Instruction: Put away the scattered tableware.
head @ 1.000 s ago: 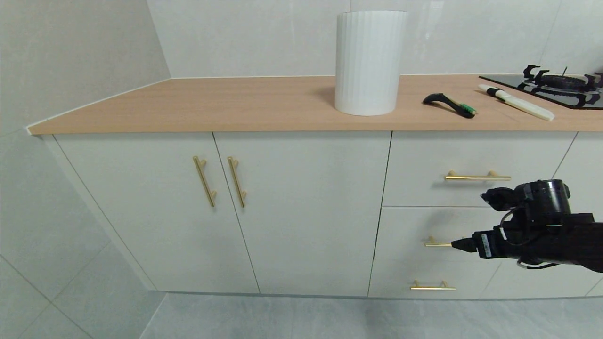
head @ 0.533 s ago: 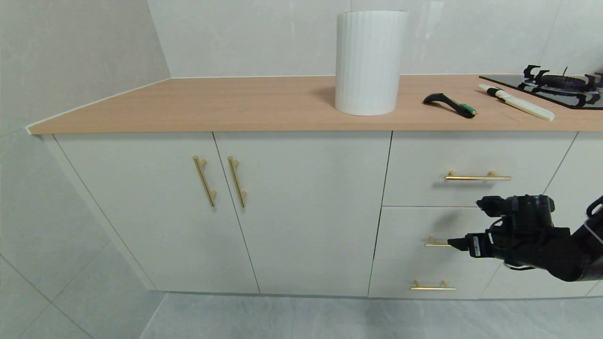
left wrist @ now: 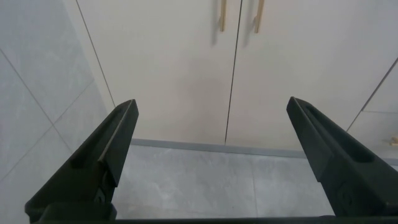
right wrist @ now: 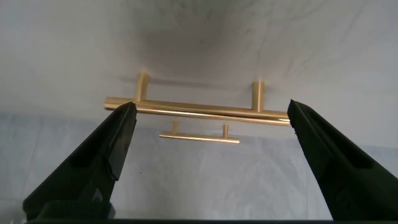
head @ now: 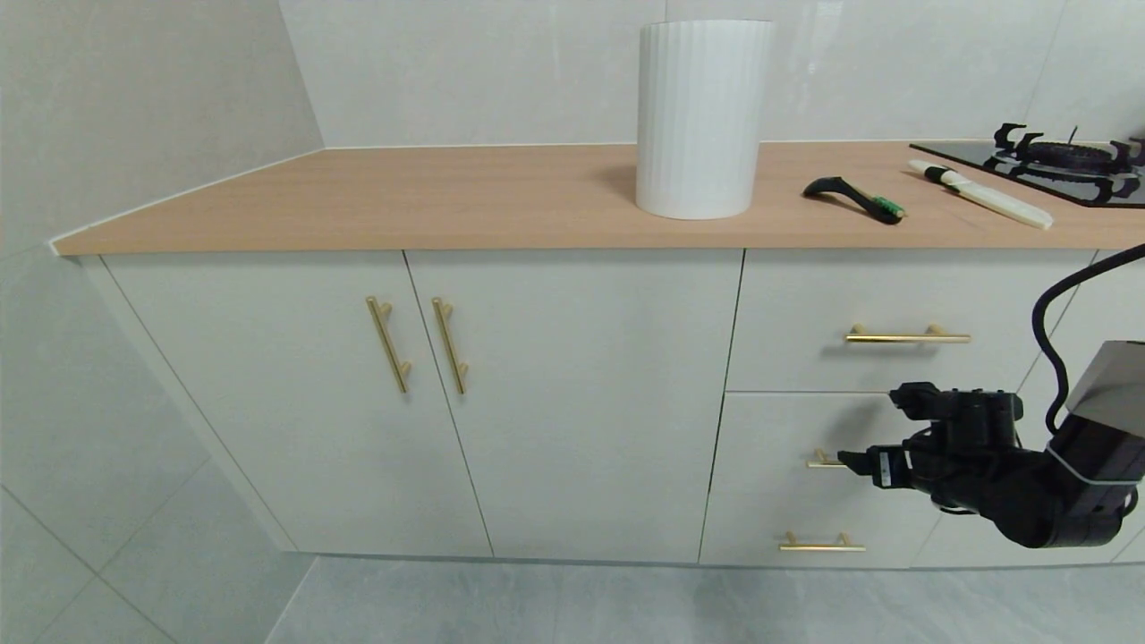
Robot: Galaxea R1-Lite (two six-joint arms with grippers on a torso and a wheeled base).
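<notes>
On the wooden countertop [head: 447,197] lie a black-handled peeler [head: 854,199] and a white knife [head: 979,193], both to the right of a tall white ribbed container [head: 703,116]. My right gripper [head: 878,429] is down in front of the drawer stack, open, level with the middle drawer's gold handle [head: 825,462]. In the right wrist view that handle [right wrist: 196,109] runs across the gap between the spread fingers [right wrist: 106,155], close ahead and not touched. My left gripper [left wrist: 211,112] is open and holds nothing, low before the cabinet doors.
A black gas hob [head: 1064,161] sits at the counter's right end. Two cabinet doors with vertical gold handles [head: 416,344] are at the left, with three drawers at the right; the top handle [head: 905,337] and the bottom handle [head: 821,544] show. Grey tiled floor lies below.
My right gripper has moved left and a little lower, closer to the middle drawer's handle. The things on the counter have not moved.
</notes>
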